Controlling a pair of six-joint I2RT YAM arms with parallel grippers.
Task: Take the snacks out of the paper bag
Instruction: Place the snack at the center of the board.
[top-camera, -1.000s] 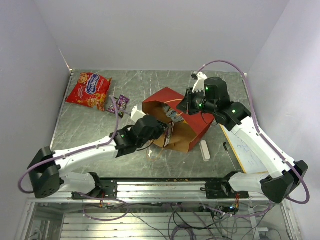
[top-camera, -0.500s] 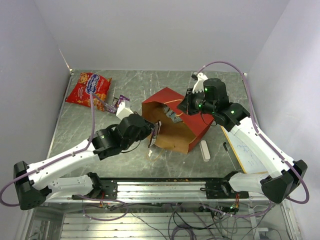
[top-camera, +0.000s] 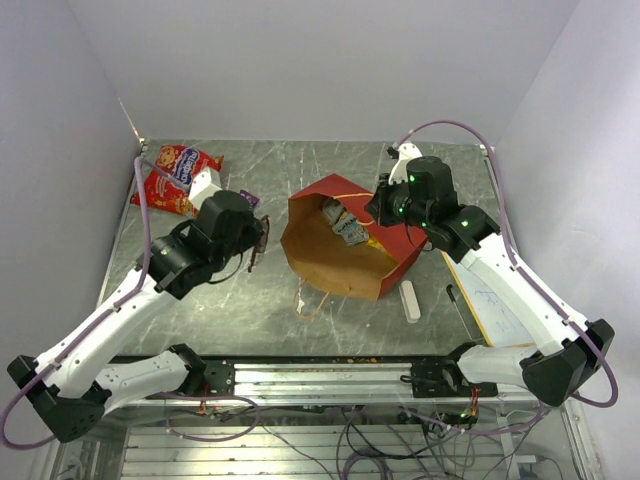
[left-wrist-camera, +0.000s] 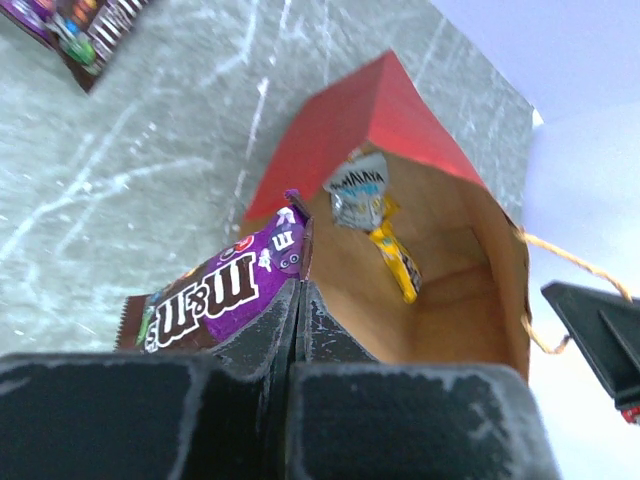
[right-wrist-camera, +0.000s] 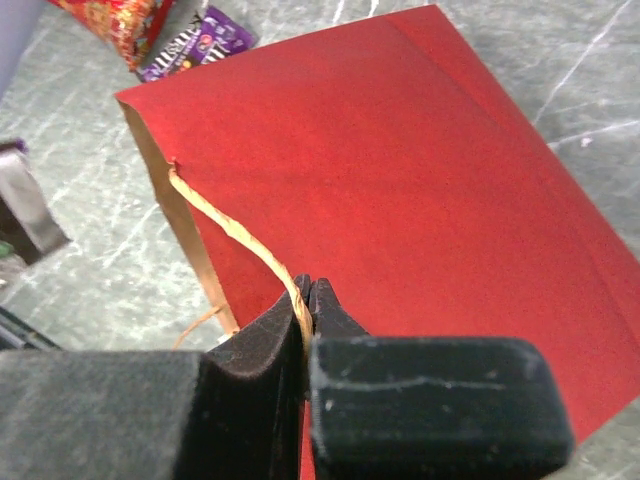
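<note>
Light, slippery purple candy pack (left-wrist-camera: 222, 292), left pincer (left-wrist-camera: 298, 288) clamped on its edge. The right pincer (right-wrist-camera: 308, 297) is closed tight on the handle (right-wrist-camera: 232, 232) of the paper bag (right-wrist-camera: 400, 170).

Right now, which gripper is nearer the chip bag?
Left. The left gripper, holding candy, hovers close to the chip bag; the right gripper is beyond the paper bag, pinching its handle.

The claw (right-wrist-camera: 308, 290) is closed on the thin tan handle (right-wrist-camera: 235, 232) of the paper bag (right-wrist-camera: 400, 170). The red side of the bag fills most of the view. At the top left, a purple candy pack (right-wrist-camera: 200, 40) and a red chip bag (right-wrist-camera: 115, 20) lie on the grey worktop (right-wrist-camera: 90, 270).
</note>
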